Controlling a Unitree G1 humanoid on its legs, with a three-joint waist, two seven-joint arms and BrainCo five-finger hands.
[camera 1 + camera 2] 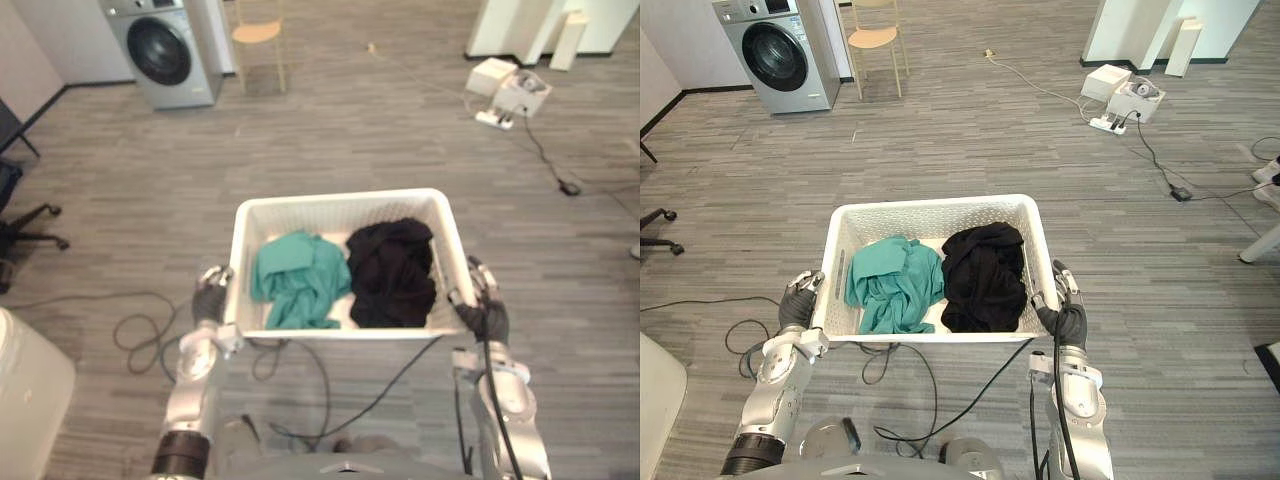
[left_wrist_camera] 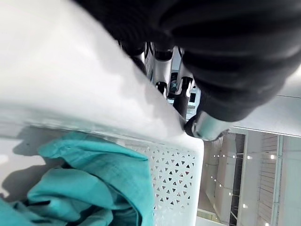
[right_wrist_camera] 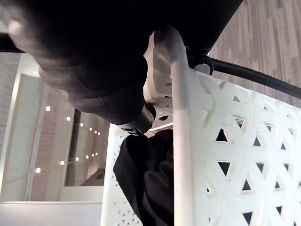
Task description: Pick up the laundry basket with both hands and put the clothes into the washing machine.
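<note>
Left hand (image 1: pixel 795 302), right hand (image 1: pixel 1070 322) — fingers curled round white lattice laundry basket (image 1: pixel 930 204); teal garment (image 1: pixel 890 283), black garment (image 1: pixel 983 275) inside.

The laundry basket (image 1: pixel 930 218) is white plastic, smooth and faintly shiny, its walls pierced with small triangular holes. Inside lie a teal garment (image 1: pixel 890 285) of soft, matt, crumpled cloth and a black garment (image 1: pixel 985 275) of matt, rumpled cloth. The floor (image 1: pixel 970 140) is matt grey wood-look planking, and at upper left the washing machine (image 1: pixel 780 55) has a silver-grey casing with a dark glossy door.

White perforated basket (image 1: pixel 935 203), teal garment (image 1: pixel 892 285), black garment (image 1: pixel 983 275)
</note>
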